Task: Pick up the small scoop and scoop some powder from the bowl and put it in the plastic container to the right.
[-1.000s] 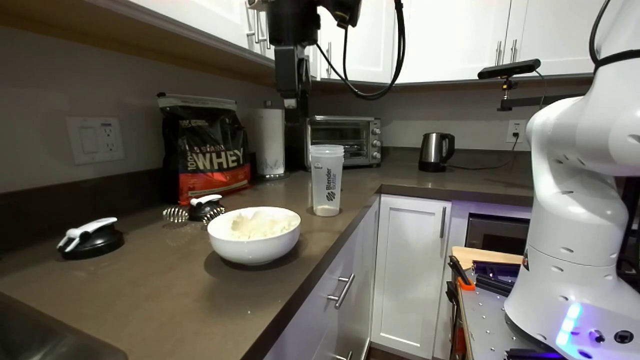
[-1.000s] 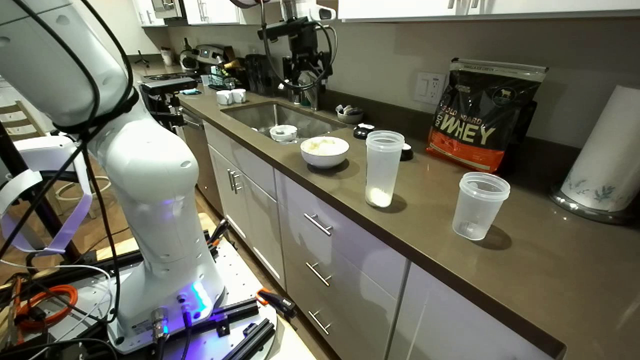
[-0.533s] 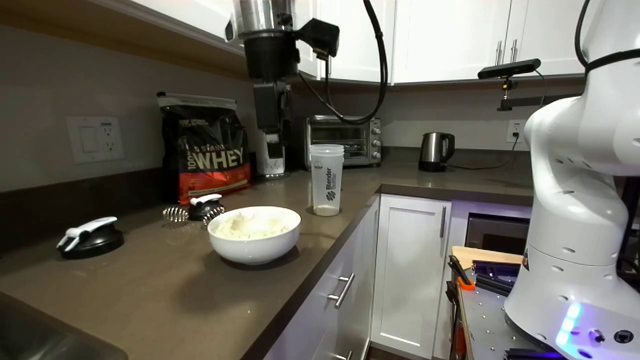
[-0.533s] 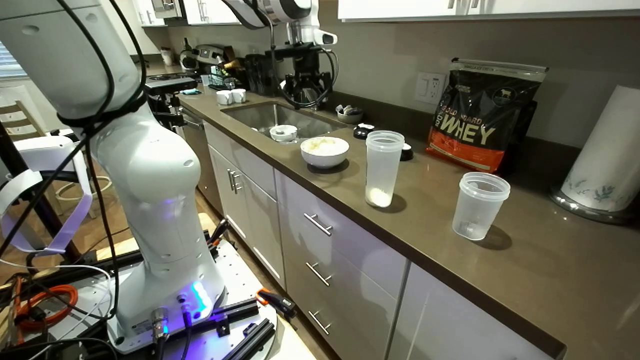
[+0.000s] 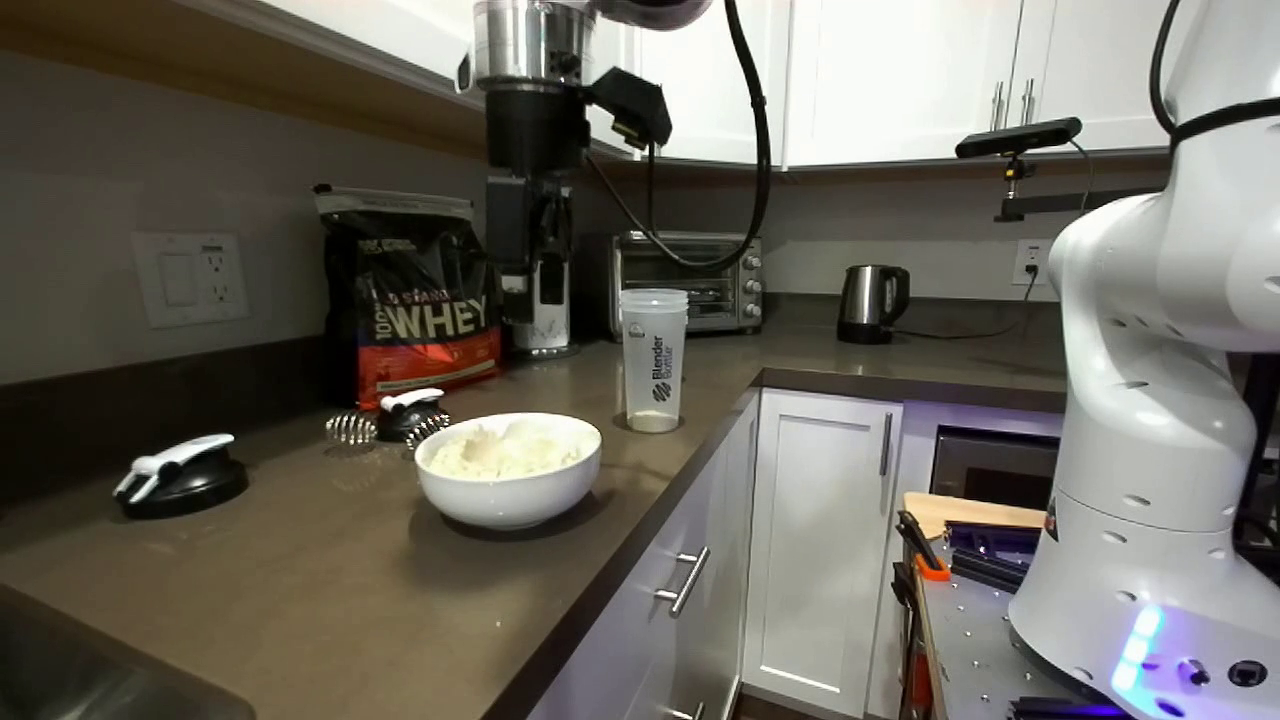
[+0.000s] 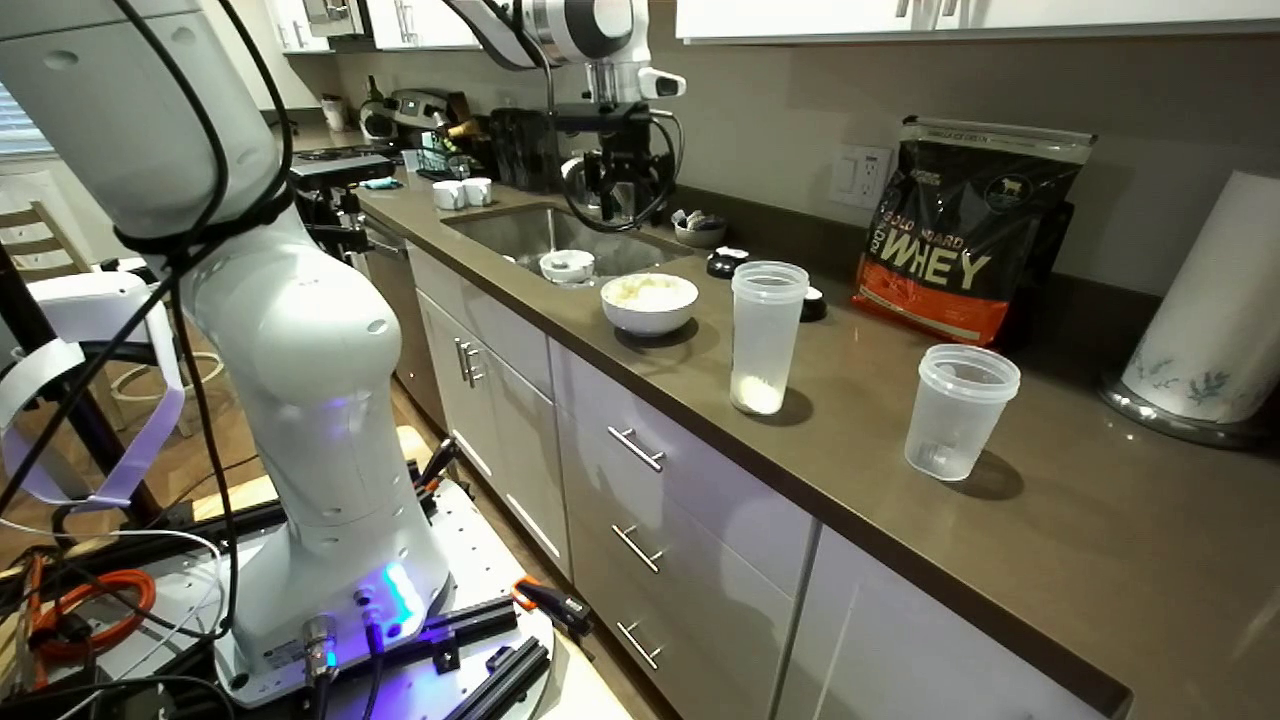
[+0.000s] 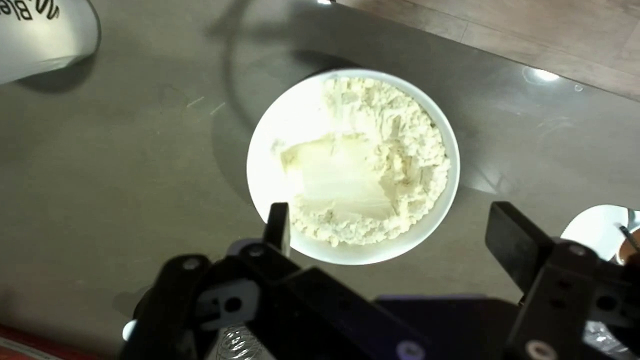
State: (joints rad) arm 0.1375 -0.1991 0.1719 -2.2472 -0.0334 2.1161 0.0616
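Claw [image 7: 388,220] gapes wide — empty, seemingly above the bowl [image 5: 510,502].

Powder [image 5: 515,452] in bowl [image 5: 510,503] — container [image 5: 654,362] right, in both exterior views.

The fingers [image 7: 517,245] stand wide apart above the counter [image 7: 160,180], where a white bowl [image 7: 357,255] holds pale, crumbly powder [image 7: 385,155].

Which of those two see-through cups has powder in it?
The taller cup, nearer the bowl: pale powder lies at its bottom; the shorter cup shows none.
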